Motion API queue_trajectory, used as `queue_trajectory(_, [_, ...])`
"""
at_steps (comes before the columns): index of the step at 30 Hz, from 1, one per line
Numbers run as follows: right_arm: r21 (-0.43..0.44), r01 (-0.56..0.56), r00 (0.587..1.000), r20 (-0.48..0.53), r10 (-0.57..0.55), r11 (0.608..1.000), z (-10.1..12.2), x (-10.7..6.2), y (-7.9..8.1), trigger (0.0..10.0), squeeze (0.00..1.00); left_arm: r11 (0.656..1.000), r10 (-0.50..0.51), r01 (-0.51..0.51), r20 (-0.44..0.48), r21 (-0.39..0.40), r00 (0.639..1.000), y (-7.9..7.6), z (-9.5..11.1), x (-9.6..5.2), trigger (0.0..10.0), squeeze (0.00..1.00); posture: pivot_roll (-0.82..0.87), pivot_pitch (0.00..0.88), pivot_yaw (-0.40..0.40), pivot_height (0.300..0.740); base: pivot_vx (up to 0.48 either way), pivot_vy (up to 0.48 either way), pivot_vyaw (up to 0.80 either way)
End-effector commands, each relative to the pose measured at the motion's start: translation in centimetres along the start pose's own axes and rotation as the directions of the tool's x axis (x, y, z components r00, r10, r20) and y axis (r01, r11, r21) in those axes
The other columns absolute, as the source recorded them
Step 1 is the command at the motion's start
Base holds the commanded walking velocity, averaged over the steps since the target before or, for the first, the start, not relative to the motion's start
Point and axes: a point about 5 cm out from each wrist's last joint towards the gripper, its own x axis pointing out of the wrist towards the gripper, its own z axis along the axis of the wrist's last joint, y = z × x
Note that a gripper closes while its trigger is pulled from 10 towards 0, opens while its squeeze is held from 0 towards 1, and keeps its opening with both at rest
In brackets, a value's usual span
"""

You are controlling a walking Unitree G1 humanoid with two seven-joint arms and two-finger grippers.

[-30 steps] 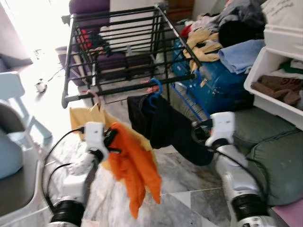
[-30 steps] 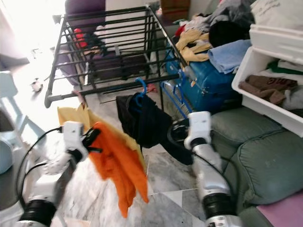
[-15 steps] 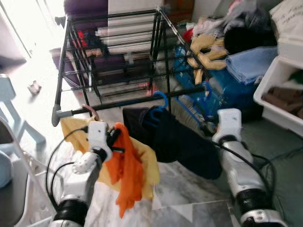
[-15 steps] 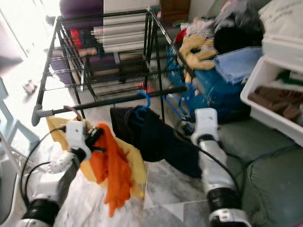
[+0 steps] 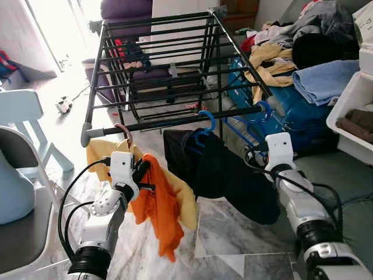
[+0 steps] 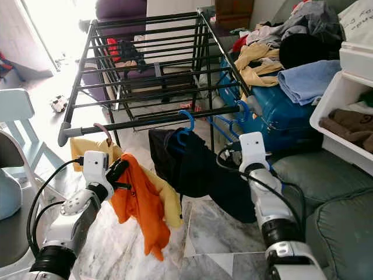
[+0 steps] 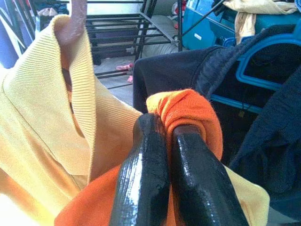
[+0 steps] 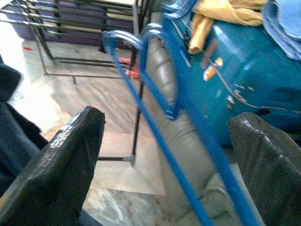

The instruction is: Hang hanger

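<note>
left jaws (image 7: pixel 164 141) pinch 1 orange garment (image 5: pixel 157 213), right jaws (image 8: pixel 164 155) gape beside 2 blue hangers (image 8: pixel 160 94).

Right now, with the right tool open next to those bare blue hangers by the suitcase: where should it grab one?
Probably the straight sloping arm of the blue hanger, just below the hook. It is a thin bare bar running between the open right tool's fingers, so closing across it from the rack side should pinch it. Avoid the hook curve: it must stay free for the rail.
</note>
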Motion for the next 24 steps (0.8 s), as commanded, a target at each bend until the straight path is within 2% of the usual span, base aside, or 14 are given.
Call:
queue_trajectory(1, [0.001, -0.007, 1.0, 0.012, 0.007, 1.0, 0.9, 0.4, -0.3, 10.0, 0.0, 1.0, -0.003, 0.002, 0.023, 0.019, 1.0, 0.3, 0.8, 0.0, 10.0, 0.0, -0.12, 0.0, 0.063, 0.74, 0.0, 0.0, 0.0])
queue_trajectory(5, [-0.008, 0.006, 1.0, 0.029, -0.006, 1.0, 1.4, 0.6, -0.9, 10.0, 0.0, 1.0, -0.003, 0.003, 0.02, 0.02, 1.0, 0.3, 0.8, 0.0, 10.0, 0.0, -0.12, 0.0, 0.063, 0.74, 0.0, 0.0, 0.0])
queue_trajectory(9, [-0.036, 0.02, 1.0, 0.001, -0.02, 0.999, 1.0, 0.6, -2.0, 10.0, 0.0, 1.0, -0.005, 0.005, 0.013, 0.021, 1.0, 0.4, 0.8, 0.0, 10.0, 0.0, -0.12, 0.0, 0.066, 0.74, 0.0, 0.0, 0.0])
queue_trajectory(14, [-0.052, -0.079, 0.995, -0.071, 0.075, 0.995, 0.2, 0.8, -2.4, 10.0, 0.0, 1.0, -0.01, 0.01, 0.003, 0.026, 1.0, 0.4, 0.8, -0.1, 10.0, 0.0, -0.11, 0.0, 0.075, 0.74, 0.0, 0.0, 0.0])
queue_trajectory(17, [-0.094, -0.111, 0.989, -0.112, 0.1, 0.989, 0.2, 0.9, -2.9, 10.0, 0.0, 0.999, -0.016, 0.016, -0.007, 0.036, 1.0, 0.6, 0.8, -0.1, 10.0, 0.0, -0.11, 0.0, 0.084, 0.74, 0.0, 0.0, 0.0])
queue_trajectory(18, [-0.107, -0.106, 0.989, -0.115, 0.094, 0.989, 0.4, 1.0, -3.1, 7.5, 0.0, 0.999, -0.015, 0.016, -0.009, 0.038, 1.0, 0.6, 0.8, -0.1, 10.0, 0.0, -0.11, 0.0, 0.085, 0.74, 0.0, 0.0, 0.0])
queue_trajectory(19, [-0.116, -0.102, 0.989, -0.116, 0.088, 0.988, 0.5, 1.1, -3.3, 7.5, 0.0, 0.999, -0.015, 0.015, -0.01, 0.038, 1.0, 0.7, 0.8, -0.1, 10.0, 0.0, -0.11, 0.0, 0.085, 0.74, 0.0, 0.0, 0.0])
queue_trajectory(20, [-0.125, -0.103, 0.989, -0.121, 0.088, 0.987, 0.7, 1.2, -3.4, 0.0, 0.0, 0.999, -0.015, 0.015, -0.013, 0.042, 1.0, 0.7, 0.8, -0.1, 10.0, 0.0, -0.1, 0.0, 0.089, 0.74, 0.0, 0.0, 0.0])
queue_trajectory(24, [-0.137, -0.123, 0.987, -0.121, 0.107, 0.983, 1.1, 1.4, -3.1, 0.0, 0.0, 0.999, -0.016, 0.017, -0.02, 0.048, 1.0, 0.9, 0.7, -0.3, 10.0, 0.0, -0.1, 0.0, 0.092, 0.74, 0.0, 0.0, 0.0])
